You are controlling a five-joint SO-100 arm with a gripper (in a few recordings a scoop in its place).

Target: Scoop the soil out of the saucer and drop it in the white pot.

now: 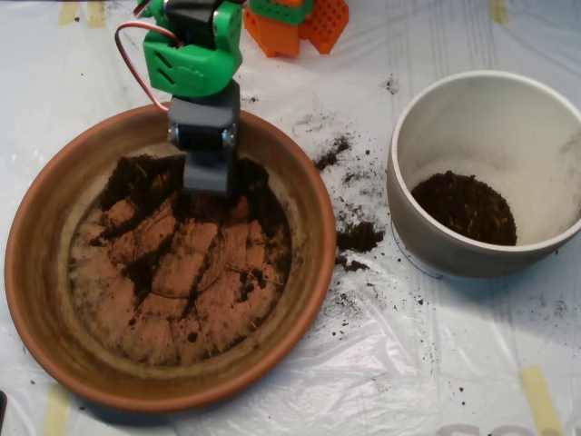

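**Scoop nose-down at the back of the saucer, pot already has dirt in it**

Standing over the table right now. The terracotta saucer (36,272) takes up most of the left side, its near rim running close to the bottom edge of the shot. The white pot (427,245) sits off to the right, well apart from the saucer, its right wall running up to the picture's edge. Between them is a strip of crinkly clear plastic sheeting (408,363), and that strip is messy: spilled crumbs (359,238) lie just outside the saucer's right rim, with more scattered up toward the top. The lower right of the sheeting is mostly bare, so there's open room there.

The green and grey arm (192,59) comes in from the top and hangs over the saucer's far rim. The scoop (209,177) points straight down into the upper part of the dish, its tip in or right at the soil (150,186). From this angle I honestly can't tell whether the clamshell is parted or closed.

That soil is thickest around the scoop and to its left, then thins into streaks and crumbs across the floor. A dark heap (465,207) sits in the pot's bottom.

Orange plastic blocks (295,25) sit at the top edge.
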